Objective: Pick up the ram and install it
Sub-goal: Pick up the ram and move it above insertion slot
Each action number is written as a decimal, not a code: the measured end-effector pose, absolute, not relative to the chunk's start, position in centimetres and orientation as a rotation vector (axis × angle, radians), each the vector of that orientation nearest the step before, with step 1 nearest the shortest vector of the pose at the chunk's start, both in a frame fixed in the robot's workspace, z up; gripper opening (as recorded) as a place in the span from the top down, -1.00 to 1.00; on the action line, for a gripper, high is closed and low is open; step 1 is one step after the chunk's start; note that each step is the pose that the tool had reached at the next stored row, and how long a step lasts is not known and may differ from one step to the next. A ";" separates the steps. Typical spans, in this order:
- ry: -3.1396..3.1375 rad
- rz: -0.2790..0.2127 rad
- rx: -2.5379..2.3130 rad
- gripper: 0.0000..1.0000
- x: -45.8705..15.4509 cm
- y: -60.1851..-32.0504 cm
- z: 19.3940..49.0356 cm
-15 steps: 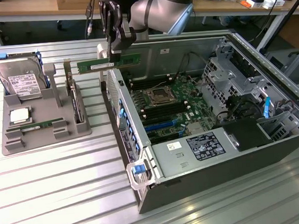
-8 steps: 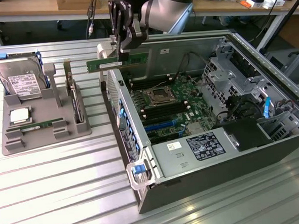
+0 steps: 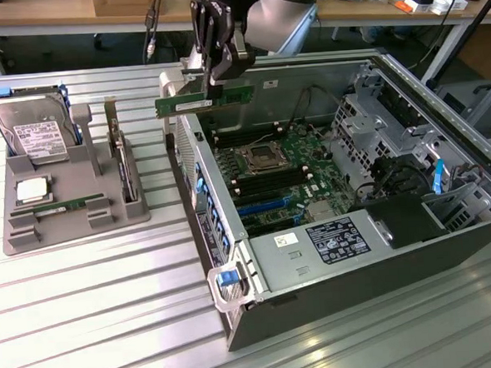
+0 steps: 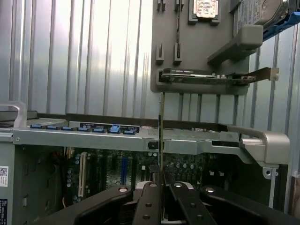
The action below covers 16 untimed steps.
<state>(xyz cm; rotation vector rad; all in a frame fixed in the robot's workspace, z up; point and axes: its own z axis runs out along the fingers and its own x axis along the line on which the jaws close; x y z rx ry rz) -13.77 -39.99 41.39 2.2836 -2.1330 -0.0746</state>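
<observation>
Hand (image 3: 213, 81) pinching ram (image 3: 182, 104), thin green stick

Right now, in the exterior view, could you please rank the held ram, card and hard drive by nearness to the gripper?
1. ram, in the fingers.
2. card, upright at the tray's right edge.
3. hard drive, tray's far corner.

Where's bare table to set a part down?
Widest bare patch: ribbed table nearer the camera than the grey tray, to the exterior view's left of the computer case. The strip between tray and case is narrow. Crowded: tray, case interior, and over its wall, where the gripper holds the ram.
</observation>
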 end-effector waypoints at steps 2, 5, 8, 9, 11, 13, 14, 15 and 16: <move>-2.133 -0.075 2.284 0.76 -13.4 -40.0 41.4; -2.133 -0.075 2.283 0.76 -12.9 -40.0 41.4; -2.133 -0.075 2.283 0.76 -12.2 -40.0 41.4; -2.133 -0.075 2.283 0.76 -12.0 -40.0 41.4; -2.133 -0.075 2.284 0.76 -11.5 -40.0 41.4; -2.133 -0.075 2.284 0.76 -10.9 -40.0 41.4; -2.133 -0.075 2.283 0.76 -10.8 -40.0 41.4; -2.133 -0.075 2.283 0.76 -10.7 -40.0 41.4; -2.133 -0.075 2.283 0.76 -10.5 -40.0 41.4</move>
